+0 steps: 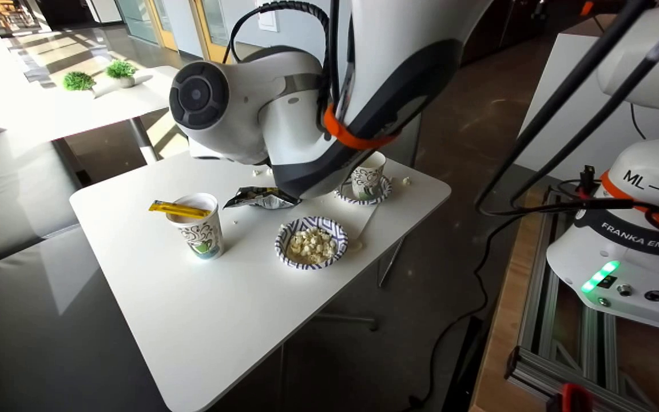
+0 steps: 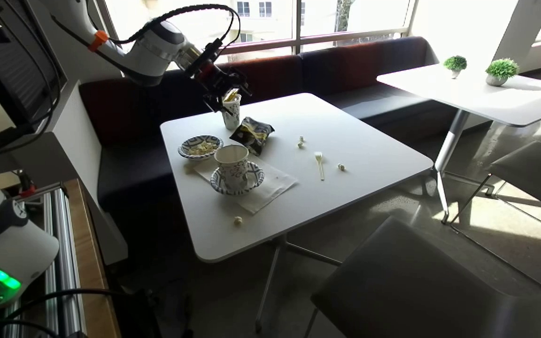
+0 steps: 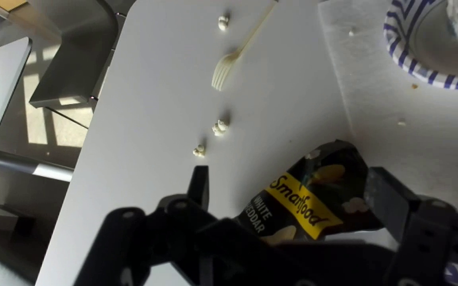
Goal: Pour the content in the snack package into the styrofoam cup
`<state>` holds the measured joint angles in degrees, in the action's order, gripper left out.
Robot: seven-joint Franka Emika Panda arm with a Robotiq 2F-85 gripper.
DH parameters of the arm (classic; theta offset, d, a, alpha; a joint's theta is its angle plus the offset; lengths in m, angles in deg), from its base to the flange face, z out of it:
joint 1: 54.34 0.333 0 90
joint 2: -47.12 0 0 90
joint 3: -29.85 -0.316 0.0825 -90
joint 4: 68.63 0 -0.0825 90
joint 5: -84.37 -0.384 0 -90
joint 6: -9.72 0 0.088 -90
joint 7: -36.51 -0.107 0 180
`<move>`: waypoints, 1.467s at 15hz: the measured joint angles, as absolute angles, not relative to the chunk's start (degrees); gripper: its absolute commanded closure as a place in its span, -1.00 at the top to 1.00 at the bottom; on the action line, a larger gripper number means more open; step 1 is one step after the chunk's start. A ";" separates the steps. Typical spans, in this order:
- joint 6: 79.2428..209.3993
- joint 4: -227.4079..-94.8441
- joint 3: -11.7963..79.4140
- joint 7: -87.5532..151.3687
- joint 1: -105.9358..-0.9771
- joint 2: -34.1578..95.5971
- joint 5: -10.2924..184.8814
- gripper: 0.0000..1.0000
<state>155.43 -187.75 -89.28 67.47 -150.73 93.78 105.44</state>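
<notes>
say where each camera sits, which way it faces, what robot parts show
Wrist view: on the wrist, facing down past the open black gripper at the black foil snack pouch; only the gripper shows.
An exterior view: above table height, facing down over the white rectangular table; white robot base at right, white-and-black arm above, gripper hidden.
An exterior view: also raised, facing the long red-and-blue bench; base at left, arm and gripper upper left.
Both exterior views share the pouch and blue-and-white paper bowl of popcorn.

The black, yellow-banded snack package (image 3: 298, 204) lies label-up near two upright, patterned white cups (image 2: 232, 170).
</notes>
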 measured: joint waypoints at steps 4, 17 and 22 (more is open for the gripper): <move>143.14 -187.78 -86.33 77.89 -149.59 85.04 104.63 1.00; 142.15 -200.80 -72.45 101.18 -148.64 60.74 95.50 1.00; 144.05 -206.60 -69.63 100.91 -147.90 51.42 93.22 1.00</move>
<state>144.05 -206.60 -69.63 100.91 -147.90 51.42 93.22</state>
